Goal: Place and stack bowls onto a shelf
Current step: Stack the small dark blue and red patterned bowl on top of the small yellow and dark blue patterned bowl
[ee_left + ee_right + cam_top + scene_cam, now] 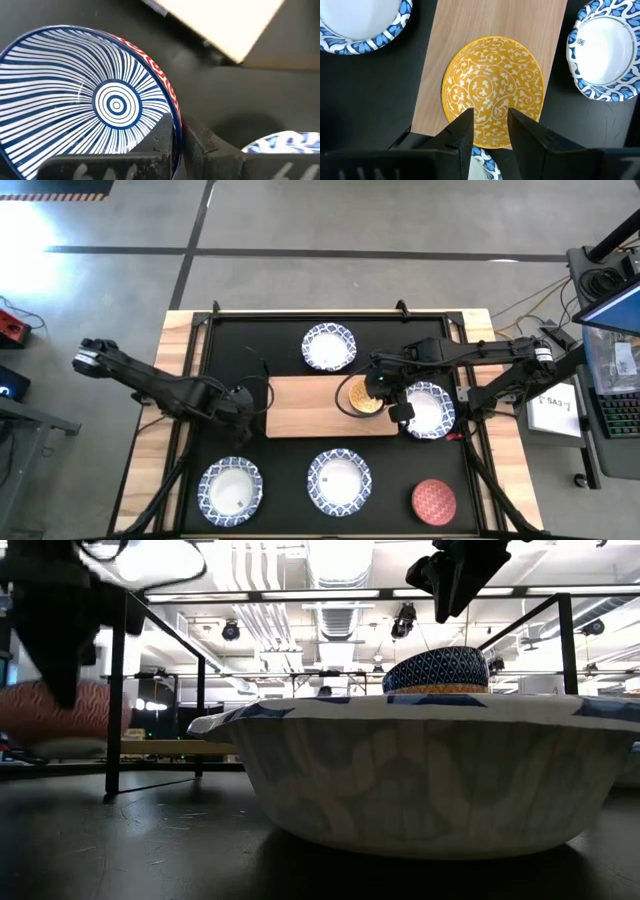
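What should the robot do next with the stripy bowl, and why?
Probably lift it. The left gripper is shut on the rim of the striped bowl, which sits on the black table beside the shelf. Raising it first should let it clear the shelf's edge. The right gripper hangs open over the orange bowl.

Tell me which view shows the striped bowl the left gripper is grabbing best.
Left wrist view: the striped bowl fills it, rim pinched between the left gripper's fingers. The high view hides it under the left arm. The low view shows only a blurred red-striped side. The right wrist view misses it.
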Motion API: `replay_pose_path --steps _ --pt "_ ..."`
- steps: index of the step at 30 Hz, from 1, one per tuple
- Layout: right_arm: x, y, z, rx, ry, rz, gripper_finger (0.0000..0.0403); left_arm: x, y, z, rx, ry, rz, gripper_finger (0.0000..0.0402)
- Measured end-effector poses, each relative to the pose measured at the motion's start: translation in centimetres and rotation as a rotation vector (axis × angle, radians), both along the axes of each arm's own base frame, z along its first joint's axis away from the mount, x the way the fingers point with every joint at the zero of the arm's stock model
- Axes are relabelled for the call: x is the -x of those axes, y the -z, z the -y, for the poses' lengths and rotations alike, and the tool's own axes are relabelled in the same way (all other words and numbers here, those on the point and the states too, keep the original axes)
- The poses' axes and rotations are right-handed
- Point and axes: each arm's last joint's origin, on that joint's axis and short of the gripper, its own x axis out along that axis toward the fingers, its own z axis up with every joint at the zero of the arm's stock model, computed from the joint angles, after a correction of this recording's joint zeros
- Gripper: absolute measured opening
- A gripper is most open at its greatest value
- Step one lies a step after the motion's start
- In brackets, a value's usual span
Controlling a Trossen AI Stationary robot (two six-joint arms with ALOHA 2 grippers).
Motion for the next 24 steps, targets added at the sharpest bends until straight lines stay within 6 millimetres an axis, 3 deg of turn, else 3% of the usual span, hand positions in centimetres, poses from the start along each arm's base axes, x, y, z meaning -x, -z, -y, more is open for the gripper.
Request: replay_pose_path --steps 9,18,24 --pt "0.0 0.0 0.0 0.0 0.001 -0.001 0.0103 0.9 -5.0 -1.0 -0.217 -0.079 -0.037 0.0002" --pt "0.0 0.0 0.0 0.0 0.001 -0.001 0.01 -0.3 -10.8 -1.5 -0.47 -0.075 0.189 0.0002" --pt "0.1 0.0 0.0 0.001 0.002 -0.005 0.0098 -1.8 -12.8 -1.5 -0.643 -0.024 0.245 0.0002"
